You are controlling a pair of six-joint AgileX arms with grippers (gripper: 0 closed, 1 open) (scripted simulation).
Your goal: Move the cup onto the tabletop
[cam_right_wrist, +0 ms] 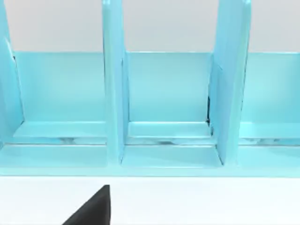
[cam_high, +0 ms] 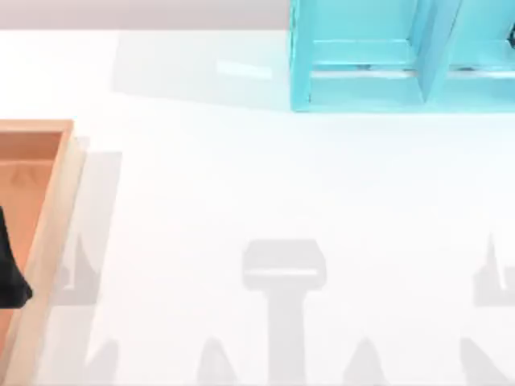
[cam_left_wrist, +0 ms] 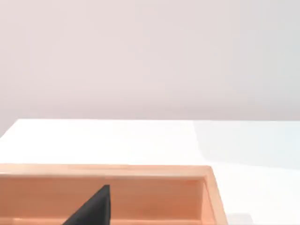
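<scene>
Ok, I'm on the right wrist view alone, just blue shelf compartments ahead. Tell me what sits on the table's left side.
Observer: A wooden tray with a raised rim lies at the table's left edge in the top view.
Operator: Now place the left claw for me.
Observer: The left claw is a dark shape over that tray, at the top view's left border.
Operator: Give me the shelf's spot on the table.
Observer: The blue shelf stands at the far edge, right of centre, well apart from the tray, with white tabletop between them.
</scene>
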